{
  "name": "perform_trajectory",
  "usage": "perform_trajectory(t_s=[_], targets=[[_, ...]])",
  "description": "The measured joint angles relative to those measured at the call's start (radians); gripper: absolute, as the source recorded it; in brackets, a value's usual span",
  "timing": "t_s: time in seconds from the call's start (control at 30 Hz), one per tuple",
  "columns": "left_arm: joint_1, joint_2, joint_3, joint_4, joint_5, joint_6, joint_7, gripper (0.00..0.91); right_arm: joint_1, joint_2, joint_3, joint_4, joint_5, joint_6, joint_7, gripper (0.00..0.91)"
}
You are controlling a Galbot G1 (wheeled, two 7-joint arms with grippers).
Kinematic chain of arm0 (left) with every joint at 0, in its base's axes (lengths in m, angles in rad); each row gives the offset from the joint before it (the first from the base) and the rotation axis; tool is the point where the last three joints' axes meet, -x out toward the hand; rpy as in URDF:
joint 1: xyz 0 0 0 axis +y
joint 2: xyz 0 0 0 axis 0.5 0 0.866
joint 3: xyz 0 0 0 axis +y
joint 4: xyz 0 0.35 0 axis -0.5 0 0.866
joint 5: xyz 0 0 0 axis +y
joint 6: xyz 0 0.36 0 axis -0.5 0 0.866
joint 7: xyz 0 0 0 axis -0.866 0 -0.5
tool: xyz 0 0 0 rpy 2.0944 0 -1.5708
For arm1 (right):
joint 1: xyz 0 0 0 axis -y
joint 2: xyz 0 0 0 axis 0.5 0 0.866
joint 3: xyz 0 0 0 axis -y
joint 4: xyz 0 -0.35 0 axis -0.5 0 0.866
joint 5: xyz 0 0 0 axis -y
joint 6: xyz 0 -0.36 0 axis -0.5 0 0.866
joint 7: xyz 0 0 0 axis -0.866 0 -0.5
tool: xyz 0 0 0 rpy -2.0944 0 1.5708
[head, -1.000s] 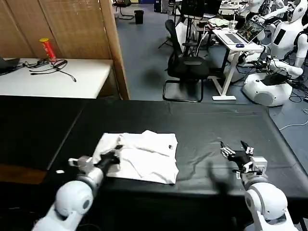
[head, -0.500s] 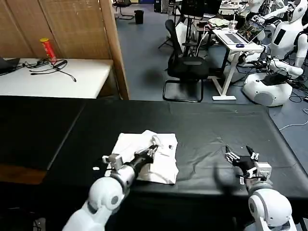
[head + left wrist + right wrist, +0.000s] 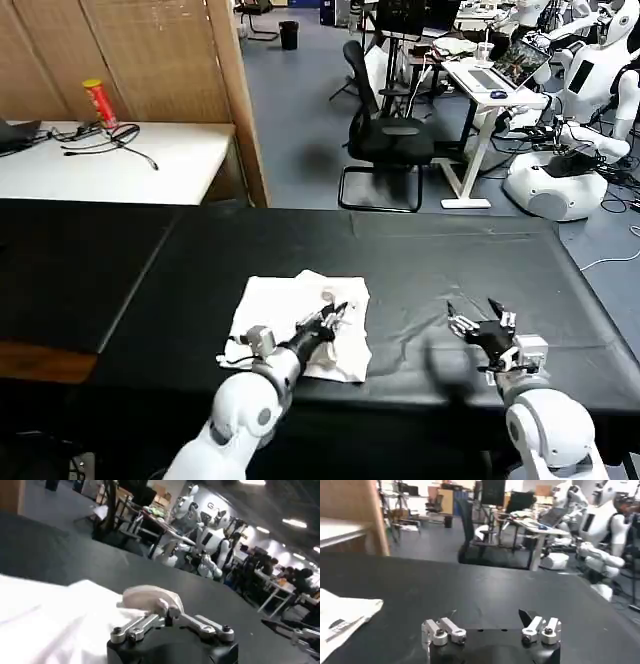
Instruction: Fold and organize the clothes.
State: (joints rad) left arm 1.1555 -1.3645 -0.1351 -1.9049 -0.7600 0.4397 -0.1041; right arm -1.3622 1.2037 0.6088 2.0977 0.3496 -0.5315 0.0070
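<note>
One T-shirt, two grippers: left gripper, right gripper

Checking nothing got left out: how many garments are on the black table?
1: a white T-shirt, folded, near the table's front edge, under the left gripper. Anything tucked inside its folds would be hidden.

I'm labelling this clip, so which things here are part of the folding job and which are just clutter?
Part of the job:
- white T-shirt, folded on the black table covering
- left gripper, over the shirt
- right gripper, open above bare covering

Just lying about:
- red can and cables on the white table
- office chair
</note>
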Motion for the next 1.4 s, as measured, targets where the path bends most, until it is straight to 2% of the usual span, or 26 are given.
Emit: perform_trajectory(t_s=[0.13, 0.27, 0.43, 0.63, 0.8, 1.0, 1.27, 1.4], targets=[[-0.002, 0.005, -0.035, -0.033, -0.066, 0.005, -0.011, 0.878, 0.025, -0.022, -0.070, -0.005, 0.044, -0.001, -0.015, 0.878], [-0.026, 0.035, -0.089, -0.062, -0.044, -0.006, -0.018, 0.878, 0.075, -0.034, -0.173, -0.025, 0.046, -0.002, -0.021, 0.878], [-0.018, 0.107, -0.165, -0.083, 0.040, -0.033, -0.023, 0.878, 0.175, -0.020, -0.321, -0.093, 0.001, 0.004, -0.028, 0.878], [0.047, 0.132, -0.233, -0.104, 0.140, -0.061, -0.014, 0.878, 0.307, 0.037, -0.456, -0.212, -0.016, 0.004, -0.030, 0.878], [0.097, 0.130, -0.261, -0.100, 0.196, -0.076, -0.007, 0.878, 0.349, 0.064, -0.486, -0.277, -0.082, -0.039, 0.024, 0.878], [0.124, 0.129, -0.290, -0.062, 0.230, -0.105, 0.014, 0.878, 0.322, 0.060, -0.445, -0.263, -0.131, -0.042, 0.096, 0.878], [0.140, 0.112, -0.337, 0.021, 0.215, -0.148, 0.056, 0.878, 0.246, 0.066, -0.349, -0.152, -0.054, -0.028, 0.117, 0.878], [0.141, 0.106, -0.348, 0.062, 0.159, -0.157, 0.074, 0.878, 0.209, 0.049, -0.302, -0.095, -0.015, -0.025, 0.107, 0.878]])
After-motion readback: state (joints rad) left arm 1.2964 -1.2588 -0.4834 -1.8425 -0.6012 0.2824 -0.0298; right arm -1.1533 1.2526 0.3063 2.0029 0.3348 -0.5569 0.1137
